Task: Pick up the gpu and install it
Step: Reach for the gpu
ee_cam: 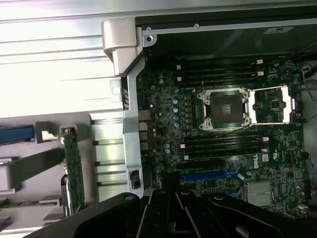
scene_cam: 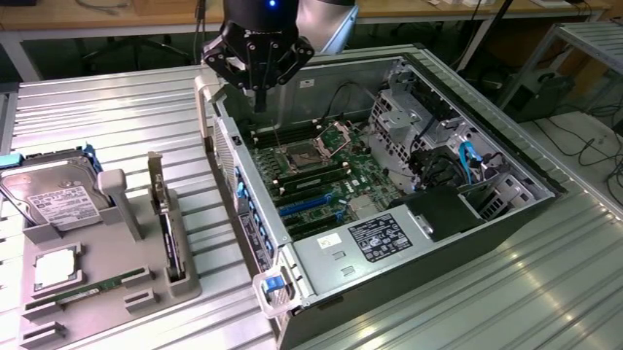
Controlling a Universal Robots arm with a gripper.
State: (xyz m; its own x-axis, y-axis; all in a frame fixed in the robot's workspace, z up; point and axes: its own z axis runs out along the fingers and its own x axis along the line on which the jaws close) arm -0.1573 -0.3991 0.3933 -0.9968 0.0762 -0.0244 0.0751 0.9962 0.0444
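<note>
Green gpu (scene_cam: 168, 226) stands upright; gripper (scene_cam: 261, 102) above seemingly Dell-marked motherboard (ee_cam: 168, 114).

Cool, even light covers the scene. Beside the computer case (scene_cam: 409, 292) the ribbed counter (scene_cam: 117, 102) glares white (almost washed out in the wrist view); inside the case the motherboard (ee_cam: 163, 114) lies dim, shadowed by its walls.

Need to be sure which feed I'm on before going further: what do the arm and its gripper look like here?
The gripper is matte black, built of angular linkage pieces that fan out below a round black housing. A small blue light glows on that housing. Behind it, the arm is a smooth silver-grey tube.
</note>
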